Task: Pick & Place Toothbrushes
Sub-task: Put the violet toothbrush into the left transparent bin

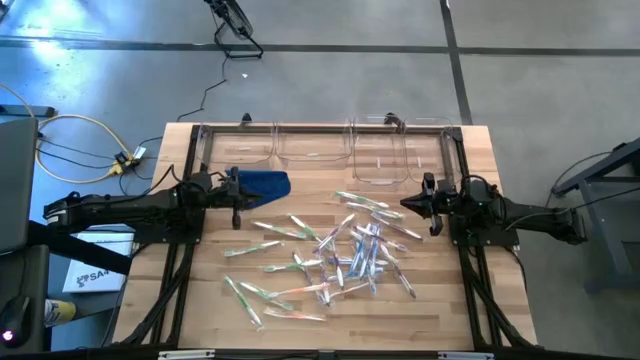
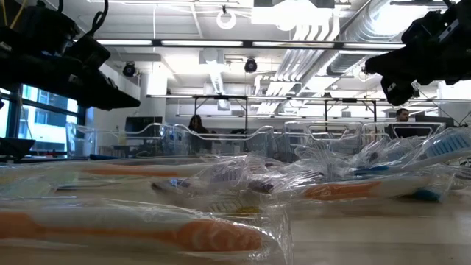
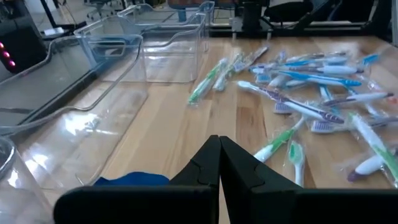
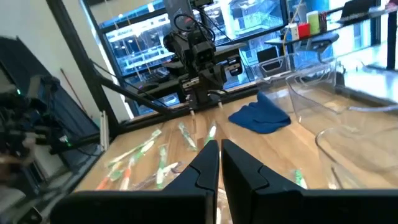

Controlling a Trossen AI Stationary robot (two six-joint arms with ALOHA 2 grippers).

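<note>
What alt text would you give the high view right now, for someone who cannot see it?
A heap of wrapped toothbrushes lies scattered across the middle of a wooden table, none picked up yet. The left gripper and right gripper hang shut and empty at either side. Clear bins line the far edge, with a blue cloth by the left gripper.

Both arms are matt black and built of chunky jointed segments, with thin dark cables along them. The left gripper point(image 3: 219, 163) and the right gripper point(image 4: 219, 163) each end in two flat, angular black fingers tapering to blunt tips
</note>
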